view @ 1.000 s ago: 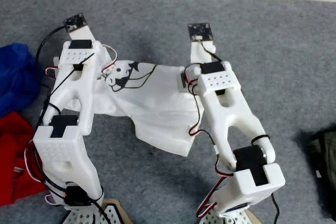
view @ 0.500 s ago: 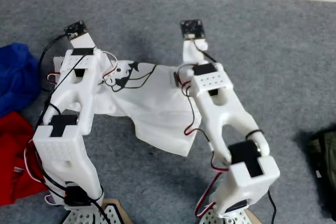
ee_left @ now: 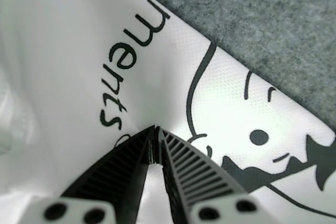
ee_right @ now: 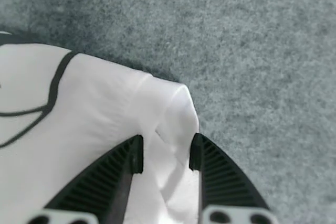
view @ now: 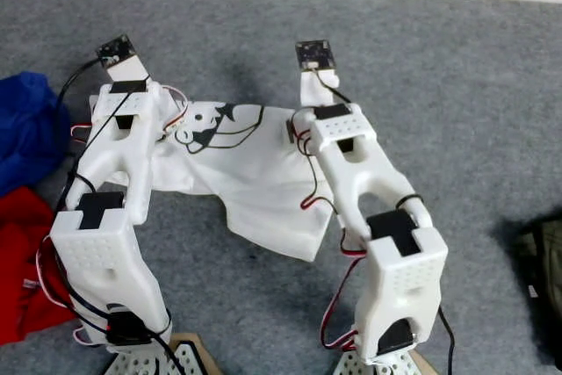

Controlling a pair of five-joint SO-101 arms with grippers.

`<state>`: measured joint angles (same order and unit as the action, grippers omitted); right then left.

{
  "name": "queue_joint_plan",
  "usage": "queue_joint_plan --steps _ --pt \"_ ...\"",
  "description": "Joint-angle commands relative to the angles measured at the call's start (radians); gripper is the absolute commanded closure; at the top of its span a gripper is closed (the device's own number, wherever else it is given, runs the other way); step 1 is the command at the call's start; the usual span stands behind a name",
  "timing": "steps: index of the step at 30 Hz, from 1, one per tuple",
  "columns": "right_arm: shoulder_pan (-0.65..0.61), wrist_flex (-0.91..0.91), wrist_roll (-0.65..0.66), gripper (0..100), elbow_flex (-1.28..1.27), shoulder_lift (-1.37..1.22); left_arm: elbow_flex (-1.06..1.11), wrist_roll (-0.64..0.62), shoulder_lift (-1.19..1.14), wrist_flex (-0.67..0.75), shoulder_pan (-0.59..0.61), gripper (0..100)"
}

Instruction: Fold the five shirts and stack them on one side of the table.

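1. The white shirt [view: 255, 173] lies crumpled in the middle of the grey bench [view: 439, 85], between the two arms.
2. The left arm's fingers [ee_left: 126, 166] are closed on a pinch of its cloth, just beside the printed lettering and cartoon face.
3. The right arm's fingers [ee_right: 115, 177] stand apart, astride a raised fold at the shirt's far corner, with bare bench just beyond.
4. The step in hand looks like taking hold of the shirt's far edge at two points. The right fingers should close fully on that fold before anything is lifted.
5. Both arms should then rise and travel together, keeping the edge taut and level, so the cloth spreads flat and does not bunch.
6. In the high view the arms cover both grasp points and part of the shirt's outline, so sleeves and collar are hard to place.
7. A blue shirt [view: 22, 129] and a red shirt [view: 22, 261] are cut off at one bench edge. The dark item [view: 544, 278] opposite is possibly another garment.
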<state>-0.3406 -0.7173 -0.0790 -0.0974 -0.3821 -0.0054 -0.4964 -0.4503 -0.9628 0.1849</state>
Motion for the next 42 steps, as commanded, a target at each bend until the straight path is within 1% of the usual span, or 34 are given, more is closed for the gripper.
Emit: queue_joint_plan --steps 1,5,11,18,20,27,35,38,39,42 --pt "-0.012 0.019 -0.003 84.0 0.082 -0.012 -0.004 -0.006 0.008 0.031 0.013 99" --pt "-0.005 0.018 -0.003 85.1 0.11 -0.031 -0.004 -0.006 0.008 0.035 0.013 99" --pt "0.004 0.019 -0.003 96.6 0.11 -0.028 -0.004 -0.006 0.007 0.035 0.013 99" --pt "0.008 0.019 -0.003 97.4 0.11 -0.028 -0.004 -0.006 0.007 0.035 0.013 99" --pt "0.022 0.021 -0.003 99.1 0.114 -0.028 -0.004 -0.006 0.007 0.035 0.013 99" --pt "0.108 0.015 -0.011 99.1 0.191 -0.028 -0.004 -0.006 0.007 0.035 0.012 99" --pt "0.122 0.013 -0.008 99.1 0.216 -0.028 -0.027 -0.006 -0.038 0.041 0.01 99" --pt "0.114 -0.038 -0.003 97.8 0.226 -0.025 -0.039 -0.006 -0.047 0.041 0.012 99" --pt "0.102 -0.064 -0.003 95.2 0.242 -0.024 -0.039 -0.006 -0.047 0.041 0.012 99" --pt "0.064 -0.127 -0.003 82.6 0.28 -0.018 -0.039 -0.006 -0.047 0.041 0.012 99"
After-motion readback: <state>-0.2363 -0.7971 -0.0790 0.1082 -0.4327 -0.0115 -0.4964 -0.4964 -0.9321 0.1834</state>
